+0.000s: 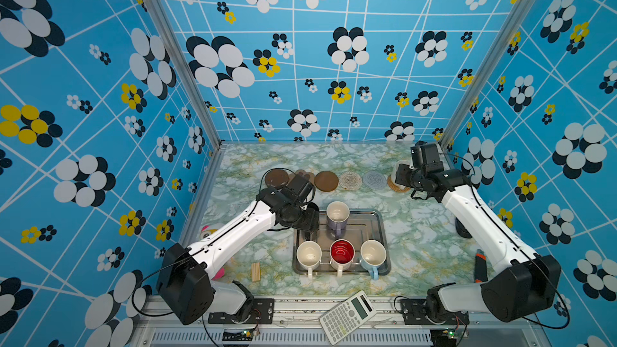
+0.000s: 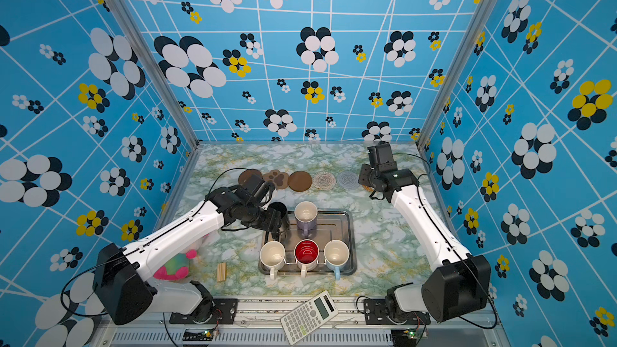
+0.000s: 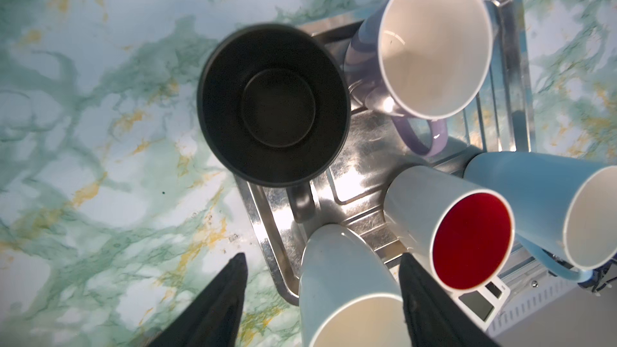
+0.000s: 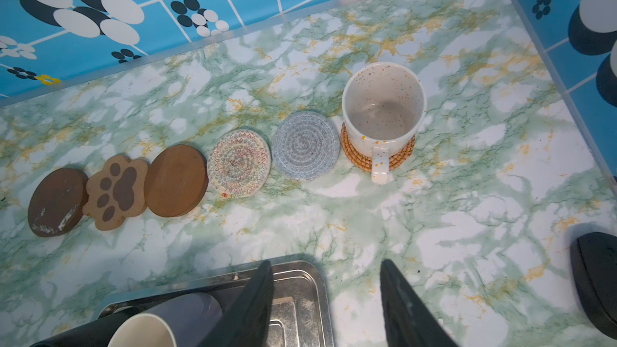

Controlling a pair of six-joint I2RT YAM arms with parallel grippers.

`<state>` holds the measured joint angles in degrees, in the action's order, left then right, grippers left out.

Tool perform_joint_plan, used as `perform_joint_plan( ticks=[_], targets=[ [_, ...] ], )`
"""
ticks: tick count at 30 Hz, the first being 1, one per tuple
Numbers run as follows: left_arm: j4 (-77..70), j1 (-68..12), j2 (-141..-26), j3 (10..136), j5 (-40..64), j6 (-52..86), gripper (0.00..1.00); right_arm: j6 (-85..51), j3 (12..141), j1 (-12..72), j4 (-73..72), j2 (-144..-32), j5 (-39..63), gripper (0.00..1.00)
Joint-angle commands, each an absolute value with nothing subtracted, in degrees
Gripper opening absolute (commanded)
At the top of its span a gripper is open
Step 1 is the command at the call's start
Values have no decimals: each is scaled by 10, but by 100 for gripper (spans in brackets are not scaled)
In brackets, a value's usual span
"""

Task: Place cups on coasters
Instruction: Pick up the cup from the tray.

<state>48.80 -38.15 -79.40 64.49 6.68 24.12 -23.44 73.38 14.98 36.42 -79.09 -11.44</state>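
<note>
Left tool (image 3: 322, 257): spread, empty, poised over the black mug (image 3: 273, 108) at the tray's (image 3: 260, 228) far left corner, probably for pickup. Right tool (image 4: 325, 262): spread, empty, clear of the speckled mug (image 4: 384, 111), which sits on the rattan coaster (image 4: 397, 158) near the tabletop's (image 4: 467, 195) far right corner.

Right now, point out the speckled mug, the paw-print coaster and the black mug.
speckled mug (image 4: 385, 115), right wrist view, inside bottom.
paw-print coaster (image 4: 123, 189), right wrist view, centre pad.
black mug (image 3: 277, 108), left wrist view, inside bottom.

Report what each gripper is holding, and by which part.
Nothing is held. The left gripper and the right gripper are both open, gripping nothing.
</note>
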Motion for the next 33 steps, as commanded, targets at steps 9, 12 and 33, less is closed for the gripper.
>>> perform_joint_plan(
  ticks=[9,12,33],
  targets=[
    [443,-395,-815,617,50,309,69,-253,729,159,317,-806,-83,54],
    [445,-395,-834,623,30,312,68,-253,728,160,315,-802,-81,53],
    [401,-394,-907,620,-19,320,46,-256,719,161,306,-802,-73,53]
  ],
)
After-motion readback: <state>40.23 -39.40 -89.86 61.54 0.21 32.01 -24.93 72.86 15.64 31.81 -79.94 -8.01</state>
